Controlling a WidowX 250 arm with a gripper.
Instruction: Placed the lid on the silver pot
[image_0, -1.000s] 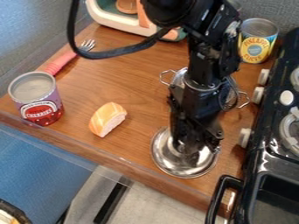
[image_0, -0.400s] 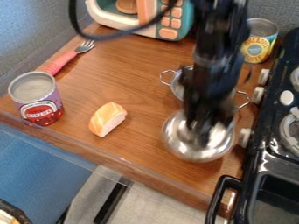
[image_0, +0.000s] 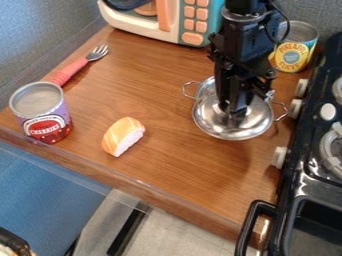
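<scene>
The black gripper (image_0: 235, 111) hangs down at the right of the counter, shut on the silver lid (image_0: 220, 124) near its middle. The round, shiny lid lies over the silver pot (image_0: 204, 89), covering most of it. A wire handle of the pot sticks out on the left and another on the right, and part of its rim shows behind the lid at the upper left. Whether the lid touches the pot's rim I cannot tell.
The black stove (image_0: 300, 175) with white knobs borders the pot on the right. A pineapple can (image_0: 294, 47) and toy microwave (image_0: 170, 22) stand behind. Leftward are a sushi piece (image_0: 123, 136), a cherries can (image_0: 43, 112) and a pink-handled fork (image_0: 70, 71).
The gripper has carried the lid from the counter's front part up and back, over the pot. More of the microwave shows as the arm has moved away from it.
</scene>
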